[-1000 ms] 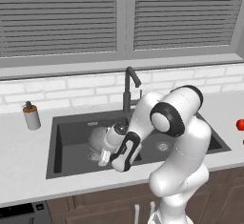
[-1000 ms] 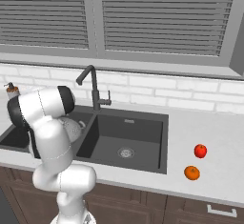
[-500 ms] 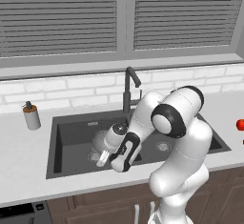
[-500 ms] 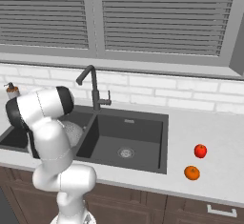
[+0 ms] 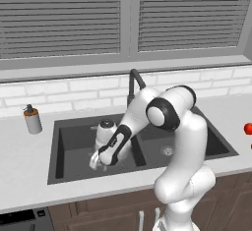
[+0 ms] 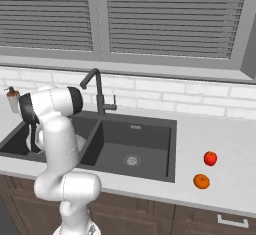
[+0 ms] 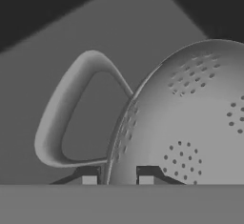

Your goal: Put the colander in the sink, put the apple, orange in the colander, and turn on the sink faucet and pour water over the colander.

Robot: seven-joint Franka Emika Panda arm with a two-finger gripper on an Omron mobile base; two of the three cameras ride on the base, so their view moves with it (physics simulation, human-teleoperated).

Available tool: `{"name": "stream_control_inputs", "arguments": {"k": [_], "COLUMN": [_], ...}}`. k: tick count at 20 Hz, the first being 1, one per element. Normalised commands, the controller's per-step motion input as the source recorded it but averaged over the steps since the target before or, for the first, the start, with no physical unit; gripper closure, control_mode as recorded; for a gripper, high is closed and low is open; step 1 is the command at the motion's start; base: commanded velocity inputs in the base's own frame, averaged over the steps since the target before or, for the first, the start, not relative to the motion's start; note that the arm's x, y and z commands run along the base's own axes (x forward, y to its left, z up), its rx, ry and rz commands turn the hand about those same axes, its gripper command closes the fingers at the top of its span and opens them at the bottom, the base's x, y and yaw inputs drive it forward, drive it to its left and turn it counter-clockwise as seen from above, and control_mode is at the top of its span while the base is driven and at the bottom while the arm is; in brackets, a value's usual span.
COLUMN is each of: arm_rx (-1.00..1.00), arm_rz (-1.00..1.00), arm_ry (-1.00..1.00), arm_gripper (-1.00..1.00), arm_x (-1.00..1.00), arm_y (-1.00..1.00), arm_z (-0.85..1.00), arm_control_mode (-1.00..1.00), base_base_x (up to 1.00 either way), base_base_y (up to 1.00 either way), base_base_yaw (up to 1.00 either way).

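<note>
The silvery perforated colander (image 7: 190,123) rests in the left basin of the dark sink (image 5: 61,127), its loop handle (image 7: 62,118) sticking out to one side. My gripper (image 7: 117,180) is open at the colander's rim, one fingertip on each side of the wall. From the left base the colander (image 5: 93,161) shows as a pale shape at the end of my lowered arm, on the basin floor. The red apple (image 6: 210,158) and the orange (image 6: 201,181) lie on the counter right of the sink. The faucet (image 5: 134,80) stands behind the divider, no water running.
A soap dispenser (image 5: 32,119) stands on the counter left of the sink. The right basin (image 6: 132,160) shows its round drain. Window blinds and a white brick backsplash close off the back. My arm bends over the sink's front rim.
My hand has moved slightly left and up inside the left basin with the colander released. The apple and orange have not moved.
</note>
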Motion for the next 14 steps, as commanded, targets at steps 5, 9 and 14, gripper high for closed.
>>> {"name": "stream_control_inputs", "arguments": {"k": [5,9,14], "arm_rx": [-0.14,-0.17,-0.14], "arm_rz": [-0.1,-0.08,-0.04], "arm_ry": [0.04,0.0,0.0], "arm_gripper": [1.0,1.0,1.0], "arm_x": [0.28,0.02,-0.03], "arm_y": [0.11,0.0,0.0], "arm_z": [-0.26,-0.2,-0.24], "arm_control_mode": [-1.0,-1.0,-1.0], "base_base_x": [0.0,0.0,0.0], "base_base_y": [0.0,0.0,0.0], "base_base_yaw": [0.0,0.0,0.0]}}
